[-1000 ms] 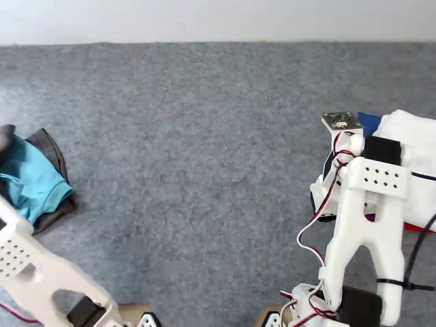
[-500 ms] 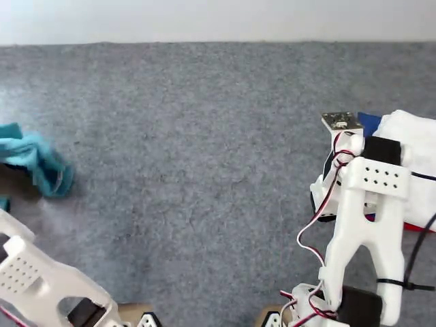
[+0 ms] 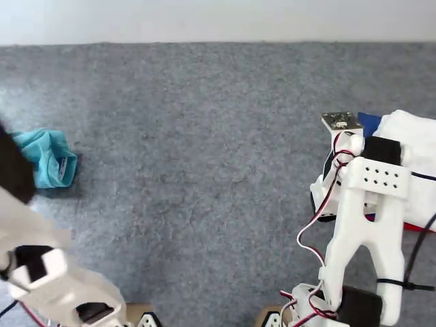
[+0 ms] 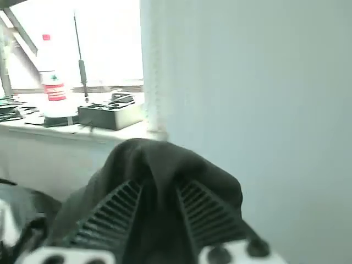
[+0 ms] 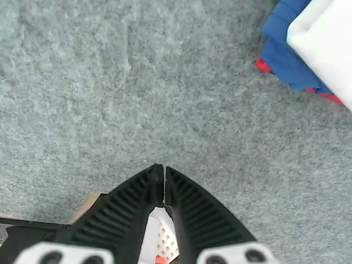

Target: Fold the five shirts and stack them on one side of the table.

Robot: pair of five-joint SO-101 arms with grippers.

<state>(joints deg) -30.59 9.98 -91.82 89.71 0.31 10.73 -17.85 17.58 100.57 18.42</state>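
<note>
A dark shirt (image 4: 165,157) is pinched in the left gripper (image 4: 158,188). In the left wrist view its two ribbed fingers (image 4: 118,212) stand only a little apart, and the cloth bunches up between them and drapes over their tips. The gripper is held up off the table, facing a pale wall (image 4: 258,110) and a sill with a bottle (image 4: 53,88) and a dark tray (image 4: 110,115) on it.

In the high view a dark blurred shape (image 3: 15,170) sits at the left edge. I cannot tell if it is this shirt. Just beside it, a teal shirt (image 3: 49,157) lies crumpled on the grey table (image 3: 204,136), near the left side. The left arm (image 3: 51,289) is at the near left corner.

At the right edge of the table lies a pile: a white shirt (image 3: 412,139) is on top, a blue shirt (image 3: 370,122) shows at its far left corner, and a strip of red cloth (image 3: 417,227) shows at its near edge. The right arm (image 3: 368,218) stands over the left part of this pile.

In the right wrist view the right gripper (image 5: 164,175) has its fingers pressed together at the tips, with nothing between them. It points down at bare grey cloth. The white shirt (image 5: 324,38), blue shirt (image 5: 286,49) and red cloth (image 5: 263,66) lie near it but apart from it.
</note>
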